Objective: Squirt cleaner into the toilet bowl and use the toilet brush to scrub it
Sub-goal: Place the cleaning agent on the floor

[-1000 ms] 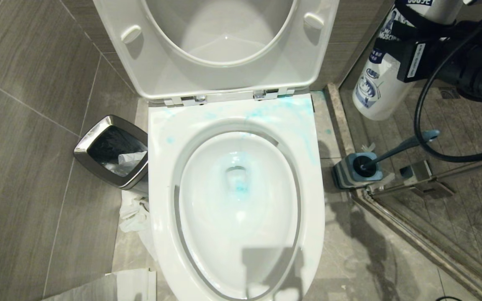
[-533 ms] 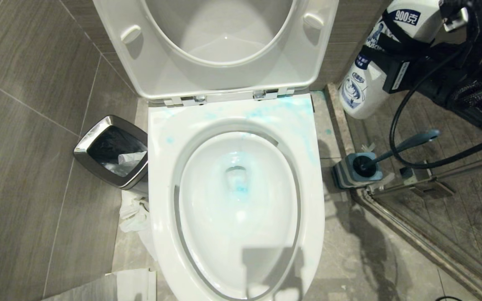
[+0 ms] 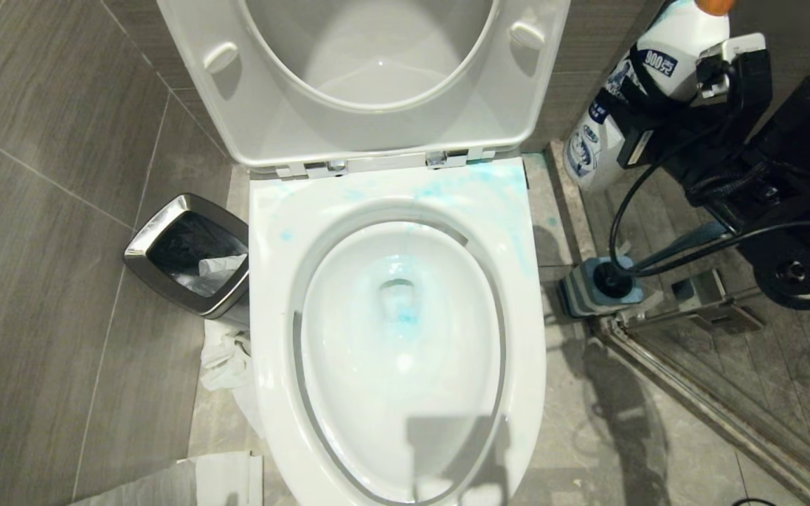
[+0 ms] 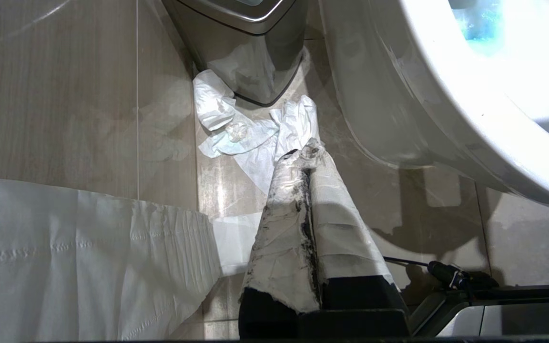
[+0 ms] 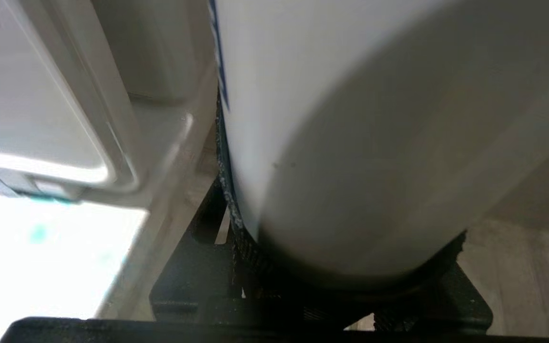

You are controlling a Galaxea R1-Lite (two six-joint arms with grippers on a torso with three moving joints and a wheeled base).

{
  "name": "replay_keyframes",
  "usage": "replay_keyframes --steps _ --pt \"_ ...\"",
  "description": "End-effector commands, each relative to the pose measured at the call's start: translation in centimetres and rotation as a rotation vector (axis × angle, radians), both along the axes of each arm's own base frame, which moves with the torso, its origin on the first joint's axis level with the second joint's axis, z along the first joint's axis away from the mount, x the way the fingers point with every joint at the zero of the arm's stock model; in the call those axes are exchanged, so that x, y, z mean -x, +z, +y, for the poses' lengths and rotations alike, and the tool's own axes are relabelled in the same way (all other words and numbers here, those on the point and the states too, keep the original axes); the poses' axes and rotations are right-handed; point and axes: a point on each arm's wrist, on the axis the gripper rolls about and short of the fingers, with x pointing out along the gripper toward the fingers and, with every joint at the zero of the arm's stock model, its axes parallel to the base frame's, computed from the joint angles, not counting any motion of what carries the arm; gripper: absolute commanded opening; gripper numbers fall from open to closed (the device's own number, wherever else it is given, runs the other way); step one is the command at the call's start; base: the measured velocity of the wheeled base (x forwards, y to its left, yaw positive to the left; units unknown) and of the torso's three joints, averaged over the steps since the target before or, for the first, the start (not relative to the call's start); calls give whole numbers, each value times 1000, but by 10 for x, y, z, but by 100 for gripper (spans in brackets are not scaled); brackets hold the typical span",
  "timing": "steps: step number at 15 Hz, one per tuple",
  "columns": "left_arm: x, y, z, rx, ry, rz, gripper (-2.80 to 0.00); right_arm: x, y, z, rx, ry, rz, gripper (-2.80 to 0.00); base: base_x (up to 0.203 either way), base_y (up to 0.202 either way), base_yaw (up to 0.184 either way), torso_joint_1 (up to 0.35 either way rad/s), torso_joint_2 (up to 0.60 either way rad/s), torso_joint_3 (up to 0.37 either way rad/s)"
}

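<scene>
The white toilet bowl point(image 3: 271, 295) fills the middle of the head view, with blue smears on its back rim and blue liquid in the basin. To its right, my right gripper point(image 3: 640, 105) is shut on the cleaner point(image 3: 591, 151), a white bottle with a dark blue label point(image 5: 350, 119), tilted with its orange cap uppermost. Its base is low by the wall; I cannot tell whether it touches the floor. The toilet brush point(image 3: 693, 237) stands in its blue-topped holder point(image 3: 605, 281), the handle end hidden behind my right arm. My left gripper point(image 4: 305, 152) is shut and empty, low beside the bowl.
A chrome-rimmed waste bin point(image 3: 190, 256) stands left of the toilet with crumpled tissue point(image 3: 226, 358) on the floor beside it. The seat and lid point(image 3: 377, 70) are raised. A glass shower door frame point(image 3: 693, 393) runs along the right. A white paper sheet point(image 3: 201, 478) lies at the near left.
My right arm has carried the bottle down and away toward the corner right of the toilet and turned it more upright. The arm now covers the brush handle's end.
</scene>
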Motion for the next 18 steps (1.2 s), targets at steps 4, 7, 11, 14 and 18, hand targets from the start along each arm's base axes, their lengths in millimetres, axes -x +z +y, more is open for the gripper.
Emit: replay_keyframes --steps 4,7,11,14,18 --pt "0 0 0 0 0 2 -280 -24 -17 4 38 0 17 -280 0 0 0 0 0 0" --pt "0 0 0 -8 0 0 -280 -20 -17 4 52 -3 15 -280 0 0 0 0 0 0" --pt "0 0 0 -14 -3 2 -280 -22 -25 3 54 -9 39 -280 0 0 0 0 0 0" --pt "0 0 0 -15 -3 10 -280 -28 -35 4 59 -11 26 -280 0 0 0 0 0 0" --pt "0 0 0 -15 -3 10 -280 -36 -44 5 57 -11 13 -280 0 0 0 2 4 -89"
